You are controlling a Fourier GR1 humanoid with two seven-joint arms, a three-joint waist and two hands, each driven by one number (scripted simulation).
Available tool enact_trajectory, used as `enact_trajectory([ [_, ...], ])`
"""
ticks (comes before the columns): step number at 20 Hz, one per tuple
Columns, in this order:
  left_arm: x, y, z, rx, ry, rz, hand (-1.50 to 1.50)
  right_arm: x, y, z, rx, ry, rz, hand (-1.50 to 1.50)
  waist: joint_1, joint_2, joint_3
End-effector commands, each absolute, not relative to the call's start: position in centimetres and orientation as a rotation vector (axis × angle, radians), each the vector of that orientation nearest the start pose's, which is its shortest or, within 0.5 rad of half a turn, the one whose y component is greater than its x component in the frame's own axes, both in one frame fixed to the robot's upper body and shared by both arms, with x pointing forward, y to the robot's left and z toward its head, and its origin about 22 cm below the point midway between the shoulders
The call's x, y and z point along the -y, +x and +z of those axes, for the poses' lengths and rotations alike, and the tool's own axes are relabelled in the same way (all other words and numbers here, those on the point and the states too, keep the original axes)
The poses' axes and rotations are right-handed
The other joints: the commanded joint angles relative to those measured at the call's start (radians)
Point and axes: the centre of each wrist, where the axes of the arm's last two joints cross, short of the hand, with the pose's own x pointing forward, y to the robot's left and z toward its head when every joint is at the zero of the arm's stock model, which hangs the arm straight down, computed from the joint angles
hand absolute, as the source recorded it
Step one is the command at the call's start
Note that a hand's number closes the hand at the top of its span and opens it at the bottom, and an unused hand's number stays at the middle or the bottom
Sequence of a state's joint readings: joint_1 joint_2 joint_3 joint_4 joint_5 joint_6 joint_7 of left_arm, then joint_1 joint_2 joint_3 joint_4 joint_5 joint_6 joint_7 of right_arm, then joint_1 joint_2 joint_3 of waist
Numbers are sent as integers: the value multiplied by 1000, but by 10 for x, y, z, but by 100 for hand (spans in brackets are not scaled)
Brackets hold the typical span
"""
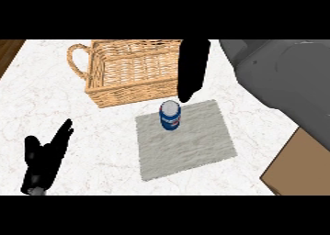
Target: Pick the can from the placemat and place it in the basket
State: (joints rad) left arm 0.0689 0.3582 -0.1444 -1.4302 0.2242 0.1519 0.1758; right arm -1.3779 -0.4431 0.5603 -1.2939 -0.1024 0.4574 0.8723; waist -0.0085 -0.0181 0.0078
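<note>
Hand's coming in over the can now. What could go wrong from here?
The right hand hangs just beyond the can, fingers straight; a low approach could tip the upright can. The can stands near the placemat edge, close to the basket wall, so a low lift may clip that rim.

The white marbled counter (72,114) bears a wicker basket (127,69) and a grey placemat (194,151) (just beside it).

Inspector: Only one view. It looks steeply down from head height onto the marble surface (93,137).

Clerk: Facing?

Inspector: Away from the robot: wicker basket (130,73) at the far edge, left hand (45,158) entering at the near one. Fairly close. No second view to compare.
</note>
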Motion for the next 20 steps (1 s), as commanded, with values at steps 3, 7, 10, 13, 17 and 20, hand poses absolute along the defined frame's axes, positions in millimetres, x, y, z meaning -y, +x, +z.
enact_trajectory([
  [3, -297, 193, -51, 1001, 157, -9, 0, 78, 341, 357, 1139, -597, 1587, -150, -6, 8, -8],
  [7, -288, 200, -50, 1012, 139, -32, 0, 62, 336, 354, 1150, -563, 1560, -150, 2, 12, -9],
  [10, -282, 199, -50, 995, 148, -28, 0, 67, 334, 331, 1164, -533, 1560, -150, -1, 13, -8],
  [13, -286, 200, -51, 1003, 157, -26, 0, 62, 335, 318, 1160, -517, 1534, -150, 5, 15, -8],
  [17, -300, 200, -44, 1021, 143, -45, 0, 66, 342, 294, 1192, -504, 1485, -150, 13, 18, -8],
  [20, -284, 200, -57, 1022, 153, -37, 0, 53, 346, 272, 1198, -482, 1491, -150, 18, 22, -8],
])
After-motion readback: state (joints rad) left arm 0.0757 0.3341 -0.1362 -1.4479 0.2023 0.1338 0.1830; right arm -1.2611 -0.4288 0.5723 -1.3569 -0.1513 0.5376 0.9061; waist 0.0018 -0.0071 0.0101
